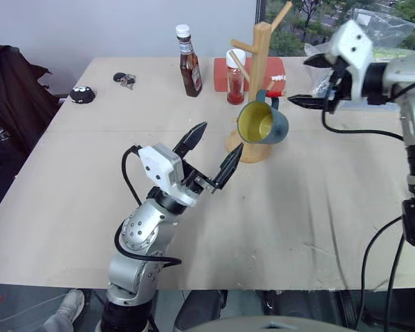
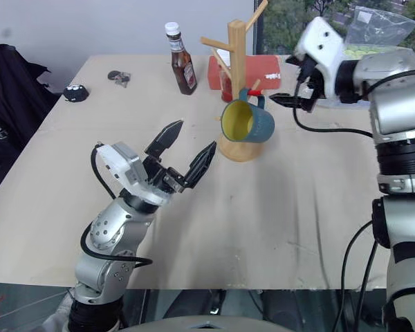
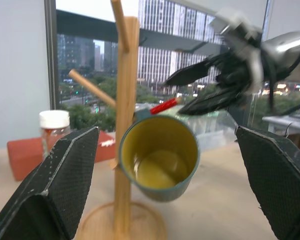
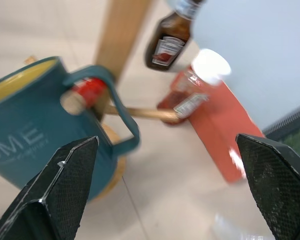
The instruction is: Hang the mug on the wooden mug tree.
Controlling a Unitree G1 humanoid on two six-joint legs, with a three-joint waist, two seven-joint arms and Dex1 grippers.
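The dark teal mug (image 1: 263,123) hangs by its handle (image 4: 117,115) on a red-tipped peg (image 4: 90,90) of the wooden mug tree (image 1: 261,62), with its yellow inside facing me. My right gripper (image 1: 304,81) is open just to the right of the mug, apart from it, with nothing between its fingers. In the left wrist view the mug (image 3: 160,157) and tree post (image 3: 126,100) stand straight ahead. My left gripper (image 1: 218,142) is open and empty, in front and to the left of the tree's round base (image 1: 252,153).
Behind the tree stand a brown sauce bottle (image 1: 189,62), a white-capped jar (image 1: 235,76) and a red box (image 1: 223,72). Keys (image 1: 124,79) and a small black object (image 1: 82,94) lie at the far left. A plastic bag (image 1: 373,28) sits at the far right.
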